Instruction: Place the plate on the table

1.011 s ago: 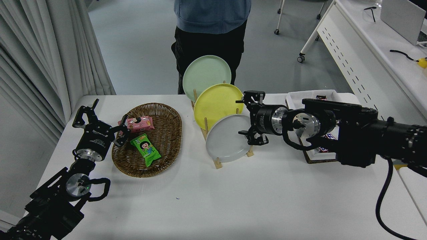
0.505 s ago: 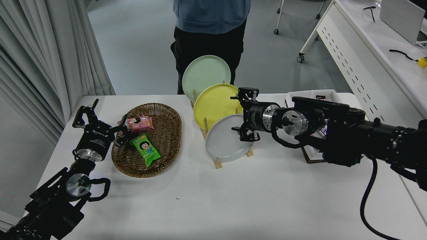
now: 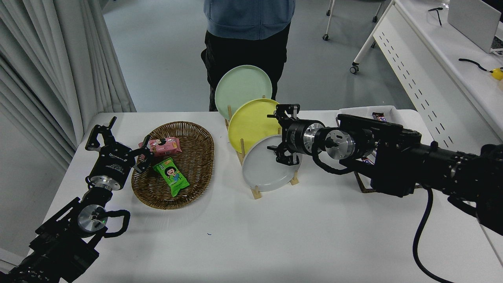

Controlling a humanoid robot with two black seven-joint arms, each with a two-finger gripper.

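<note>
The light grey plate (image 3: pixel 261 169) stands on edge in the front slot of a wooden rack (image 3: pixel 255 192) on the white table (image 3: pixel 275 236). A yellow plate (image 3: pixel 251 124) and a pale green plate (image 3: pixel 241 86) stand behind it in the same rack. My right gripper (image 3: pixel 278 133) is open, its fingers spread one above the other at the grey plate's upper right rim, over the plate's face. My left gripper (image 3: pixel 118 135) is open, parked at the lower left by the basket.
A wicker basket (image 3: pixel 196 157) holds a pink snack pack (image 3: pixel 165 146) and a green snack pack (image 3: pixel 171 176). A tray (image 3: pixel 367 188) with snack bars lies behind my right arm. A person (image 3: pixel 247 35) stands at the far side. A white desk (image 3: pixel 440 59) is at the right.
My right arm has moved left, bringing the open gripper from beside the grey plate's right edge to over its upper right rim. The plates and left arm have not moved.
</note>
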